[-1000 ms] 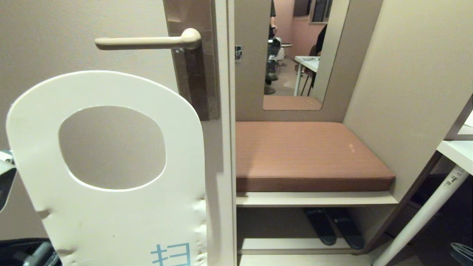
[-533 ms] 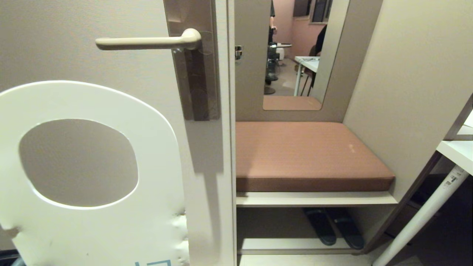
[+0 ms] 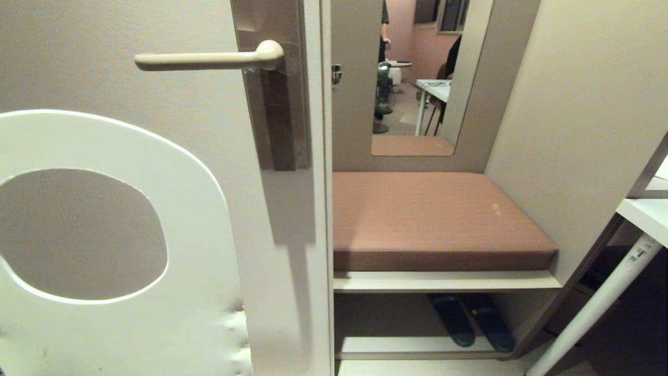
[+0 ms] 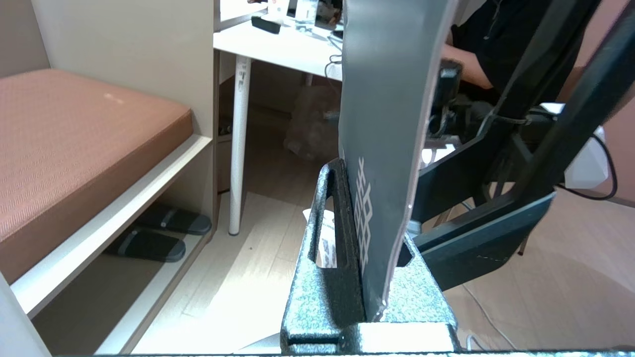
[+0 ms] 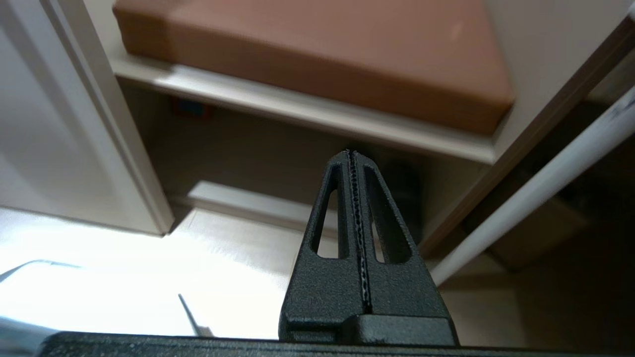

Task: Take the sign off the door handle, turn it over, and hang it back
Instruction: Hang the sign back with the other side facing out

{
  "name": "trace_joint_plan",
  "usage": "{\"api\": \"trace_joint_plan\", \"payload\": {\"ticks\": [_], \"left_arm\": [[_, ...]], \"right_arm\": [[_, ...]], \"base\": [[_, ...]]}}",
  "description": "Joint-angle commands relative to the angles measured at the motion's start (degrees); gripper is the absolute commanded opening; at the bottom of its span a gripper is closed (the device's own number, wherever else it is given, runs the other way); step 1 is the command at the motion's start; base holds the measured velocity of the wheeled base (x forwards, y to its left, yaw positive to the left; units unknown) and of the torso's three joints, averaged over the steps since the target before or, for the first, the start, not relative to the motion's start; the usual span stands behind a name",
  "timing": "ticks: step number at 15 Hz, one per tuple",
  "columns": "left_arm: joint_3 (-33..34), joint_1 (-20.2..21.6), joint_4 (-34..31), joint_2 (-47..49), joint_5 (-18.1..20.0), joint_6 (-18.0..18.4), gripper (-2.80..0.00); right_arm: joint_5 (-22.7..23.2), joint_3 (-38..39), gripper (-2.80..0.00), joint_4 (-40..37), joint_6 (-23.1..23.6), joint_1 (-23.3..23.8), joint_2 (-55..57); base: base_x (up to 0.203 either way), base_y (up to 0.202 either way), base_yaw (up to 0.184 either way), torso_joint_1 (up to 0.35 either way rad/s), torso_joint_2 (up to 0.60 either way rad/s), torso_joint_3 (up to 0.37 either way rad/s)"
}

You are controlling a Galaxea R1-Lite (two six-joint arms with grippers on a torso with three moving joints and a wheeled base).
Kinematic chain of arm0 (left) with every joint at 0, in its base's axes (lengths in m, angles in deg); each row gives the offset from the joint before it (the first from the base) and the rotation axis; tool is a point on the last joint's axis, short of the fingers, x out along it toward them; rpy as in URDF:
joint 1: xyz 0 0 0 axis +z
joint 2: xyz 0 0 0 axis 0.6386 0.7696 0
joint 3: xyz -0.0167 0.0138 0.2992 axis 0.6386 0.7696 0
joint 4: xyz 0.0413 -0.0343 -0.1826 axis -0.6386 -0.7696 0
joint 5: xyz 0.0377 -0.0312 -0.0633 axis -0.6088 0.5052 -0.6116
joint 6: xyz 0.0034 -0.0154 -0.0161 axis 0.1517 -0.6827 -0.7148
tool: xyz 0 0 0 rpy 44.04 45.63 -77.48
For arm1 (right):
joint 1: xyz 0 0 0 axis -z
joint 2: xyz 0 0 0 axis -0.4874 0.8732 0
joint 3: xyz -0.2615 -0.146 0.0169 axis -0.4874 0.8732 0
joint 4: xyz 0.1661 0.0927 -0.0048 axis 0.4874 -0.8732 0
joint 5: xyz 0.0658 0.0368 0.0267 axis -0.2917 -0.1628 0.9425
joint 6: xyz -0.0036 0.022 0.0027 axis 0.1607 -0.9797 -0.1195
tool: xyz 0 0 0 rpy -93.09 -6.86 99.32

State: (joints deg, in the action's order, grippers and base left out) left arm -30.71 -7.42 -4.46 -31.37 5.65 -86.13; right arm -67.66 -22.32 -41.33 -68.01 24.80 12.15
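Left end effector (image 4: 369,238) clamps the sign (image 3: 198,219) — off door handle (image 3: 209,60).

Right gripper (image 5: 353,163) fingers pressed together, empty, brown cushion (image 5: 317,54) on pale shelf (image 5: 278,106) at twelve o'clock, white door edge (image 5: 94,124) at ten, white table leg (image 5: 536,193) at three.

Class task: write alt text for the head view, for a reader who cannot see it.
A white sign with a large hole fills the lower left, held off the bare cream door handle above it. Right of the door, a brown cushioned bench sits over dark slippers.
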Motion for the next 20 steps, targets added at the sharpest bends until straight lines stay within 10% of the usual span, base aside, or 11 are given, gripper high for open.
{"api": "trace_joint_plan", "payload": {"ticks": [1, 10, 20], "left_arm": [[0.08, 0.00, 0.21, -0.90, 0.12, -0.09, -2.80], [0.08, 0.00, 0.21, -0.96, 0.09, -0.09, -2.80], [0.43, 0.00, 0.21, -1.23, -1.58, -0.09, -2.80]], "right_arm": [[-0.01, 0.74, -2.80, -1.37, -1.96, -0.02, 0.19], [-0.67, -0.01, -2.80, -5.04, -2.13, 8.20, 0.84], [-0.66, 0.30, -2.80, -4.40, -3.44, 3.32, -5.97]], "base": [[0.000, 0.000, 0.000, 0.000, 0.00, 0.000], [0.000, 0.000, 0.000, 0.000, 0.00, 0.000], [0.000, 0.000, 0.000, 0.000, 0.00, 0.000]]}}
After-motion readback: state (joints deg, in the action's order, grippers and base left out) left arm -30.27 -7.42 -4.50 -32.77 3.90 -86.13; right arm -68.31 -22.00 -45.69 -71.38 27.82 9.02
